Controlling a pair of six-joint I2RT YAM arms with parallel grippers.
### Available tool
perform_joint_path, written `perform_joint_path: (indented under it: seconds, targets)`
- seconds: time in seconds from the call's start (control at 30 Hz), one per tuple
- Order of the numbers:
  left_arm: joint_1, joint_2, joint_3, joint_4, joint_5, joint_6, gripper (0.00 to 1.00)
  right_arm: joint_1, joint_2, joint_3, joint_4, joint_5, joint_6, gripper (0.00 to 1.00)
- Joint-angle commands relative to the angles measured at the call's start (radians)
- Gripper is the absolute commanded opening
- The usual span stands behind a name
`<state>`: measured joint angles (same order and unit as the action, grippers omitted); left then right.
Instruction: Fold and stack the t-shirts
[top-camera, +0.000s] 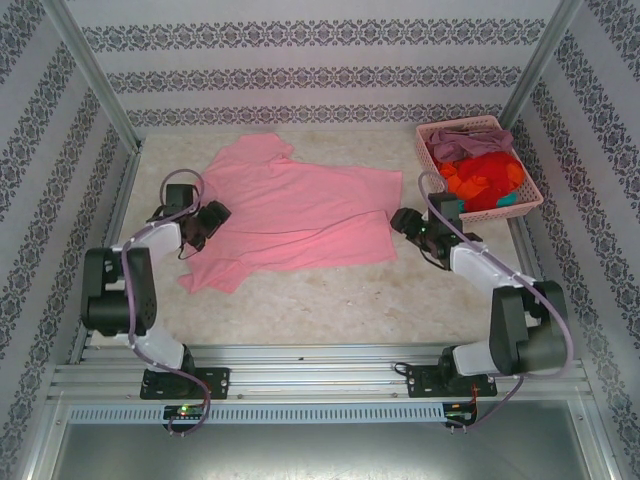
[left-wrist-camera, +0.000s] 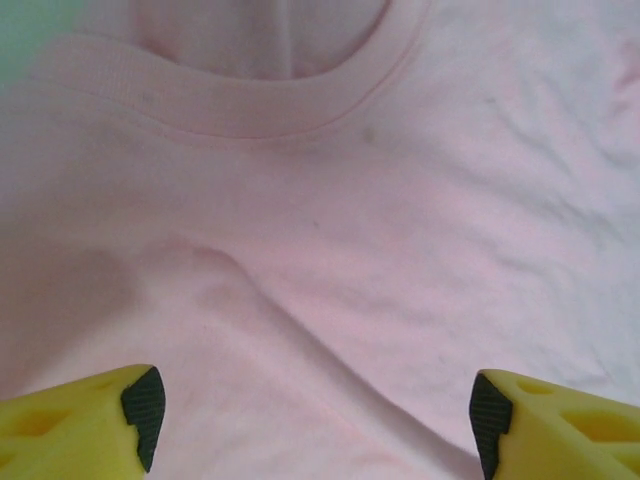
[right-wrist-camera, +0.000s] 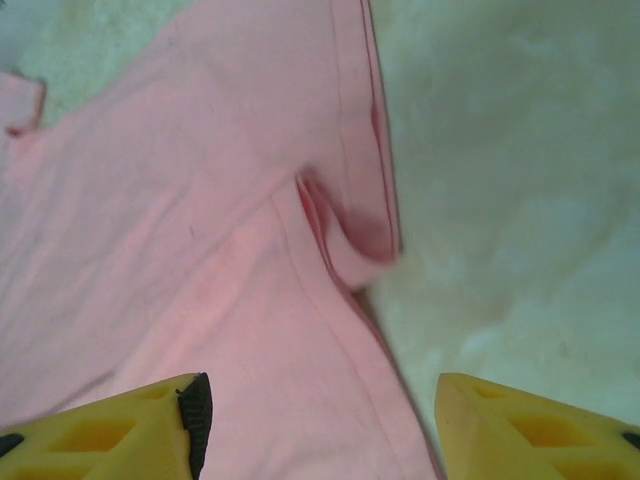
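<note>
Pink tee (top-camera: 290, 215): flat, so we can fold.
L end effector (left-wrist-camera: 315, 410): wide, empty, over collar (left-wrist-camera: 230, 105).
R end effector (right-wrist-camera: 320, 410): wide, empty, at tee edge.

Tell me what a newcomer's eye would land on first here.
A large light pink cloth t-shirt lies spread, a bit rumpled, across the middle of the pale table. At the far right corner, a pink lattice-sided plastic basket holds a heap of mauve, orange-red and teal cloth.
</note>
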<state>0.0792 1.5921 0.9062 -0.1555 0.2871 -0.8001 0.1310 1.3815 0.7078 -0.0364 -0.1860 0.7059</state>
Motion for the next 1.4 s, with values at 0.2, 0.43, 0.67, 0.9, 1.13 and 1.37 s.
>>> perform_joint_path:
  seconds: [0.2,0.43,0.67,0.9,1.13,1.37]
  targets:
    - [0.009,-0.4,-0.178,-0.332,-0.166,0.034,0.88,0.118,0.033,-0.1,-0.07,0.025,0.067,0.53]
    - [0.009,-0.539,-0.271,-0.419,-0.2,0.016,0.88,0.129,0.165,-0.043,0.008,0.025,0.08,0.44]
    - [0.008,-0.582,-0.309,-0.467,-0.169,-0.033,0.86,0.132,0.192,-0.018,0.023,0.069,0.093,0.34]
    - [0.008,-0.616,-0.362,-0.472,-0.166,-0.06,0.79,0.132,0.196,-0.008,0.036,0.083,0.087,0.02]
    - [0.008,-0.613,-0.408,-0.401,-0.117,-0.12,0.73,0.134,0.126,-0.034,0.058,0.094,0.092,0.0]
    - [0.008,-0.592,-0.433,-0.337,-0.113,-0.147,0.71,0.134,0.032,-0.066,0.071,0.133,0.097,0.0]
